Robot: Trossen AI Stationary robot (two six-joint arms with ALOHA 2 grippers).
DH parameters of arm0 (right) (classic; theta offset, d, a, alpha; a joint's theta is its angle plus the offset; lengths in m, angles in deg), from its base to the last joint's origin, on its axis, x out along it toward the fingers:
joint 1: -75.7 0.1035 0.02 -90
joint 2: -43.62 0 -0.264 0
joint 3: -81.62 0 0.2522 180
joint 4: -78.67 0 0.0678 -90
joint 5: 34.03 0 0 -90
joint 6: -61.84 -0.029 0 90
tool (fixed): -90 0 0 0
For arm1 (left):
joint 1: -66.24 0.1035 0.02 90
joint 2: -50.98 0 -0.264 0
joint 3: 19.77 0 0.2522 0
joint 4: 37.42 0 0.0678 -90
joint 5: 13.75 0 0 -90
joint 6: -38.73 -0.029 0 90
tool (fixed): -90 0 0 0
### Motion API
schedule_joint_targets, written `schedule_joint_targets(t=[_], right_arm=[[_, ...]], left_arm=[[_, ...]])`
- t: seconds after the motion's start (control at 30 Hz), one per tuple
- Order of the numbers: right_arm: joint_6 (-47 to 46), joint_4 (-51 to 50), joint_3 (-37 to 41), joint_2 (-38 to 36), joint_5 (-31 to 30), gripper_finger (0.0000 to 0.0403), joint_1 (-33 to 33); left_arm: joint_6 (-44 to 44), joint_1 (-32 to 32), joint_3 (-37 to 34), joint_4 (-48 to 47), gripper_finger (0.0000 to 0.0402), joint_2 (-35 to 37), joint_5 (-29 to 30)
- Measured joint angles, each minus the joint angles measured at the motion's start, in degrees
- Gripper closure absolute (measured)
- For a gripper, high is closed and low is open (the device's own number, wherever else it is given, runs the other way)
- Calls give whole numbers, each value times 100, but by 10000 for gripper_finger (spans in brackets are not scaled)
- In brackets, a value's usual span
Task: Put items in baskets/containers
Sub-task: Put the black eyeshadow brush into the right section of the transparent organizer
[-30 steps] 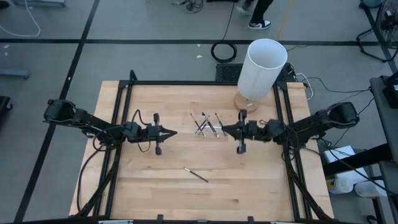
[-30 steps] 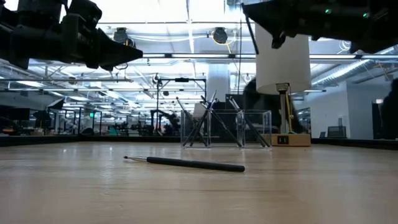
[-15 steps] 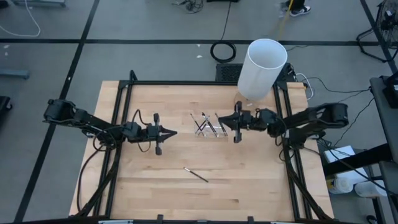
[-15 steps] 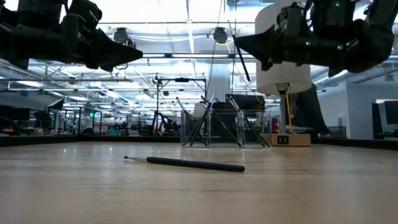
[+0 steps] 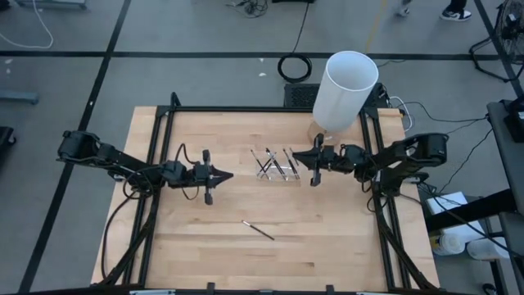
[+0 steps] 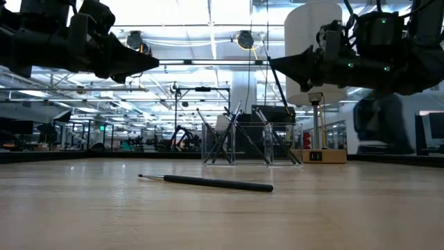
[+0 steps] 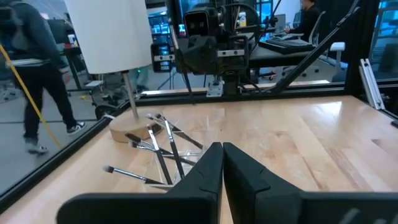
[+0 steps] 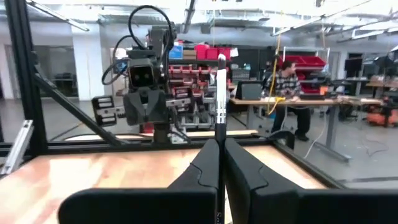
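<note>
Tray: sitting near the middle of the table, toward its far edge, between the two grippers.
Sticks in tray: lying crossed and leaning inside the tray.
Loose stick: lying flat on the table, nearer the front edge than the tray, well apart from it.
White cylinder: standing on a round wooden base behind and to the right of the tray.
Left gripper: hanging above the table, left of the tray.
Right gripper: hanging just right of the tray, in front of the cylinder's base, holding a stick that is slanting above the tray.
</note>
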Motion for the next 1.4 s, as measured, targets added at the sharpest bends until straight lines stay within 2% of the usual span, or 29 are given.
schedule_joint_targets(t=[0.3, 0.77, 1.2, 1.4], right_arm=[[262, -285, 27, -3, -164, 403, 2], [388, -1039, 25, 20, -1038, 403, 293], [189, -622, 23, 957, -1201, 403, 294], [78, -530, 23, 1172, -1201, 403, 295]], left_arm=[[-37, 0, 0, 61, 380, 0, 2], [-24, 0, 0, 100, 380, 0, 4], [-7, 0, 0, 102, 380, 0, 7], [17, 0, 0, 100, 380, 0, 4]])
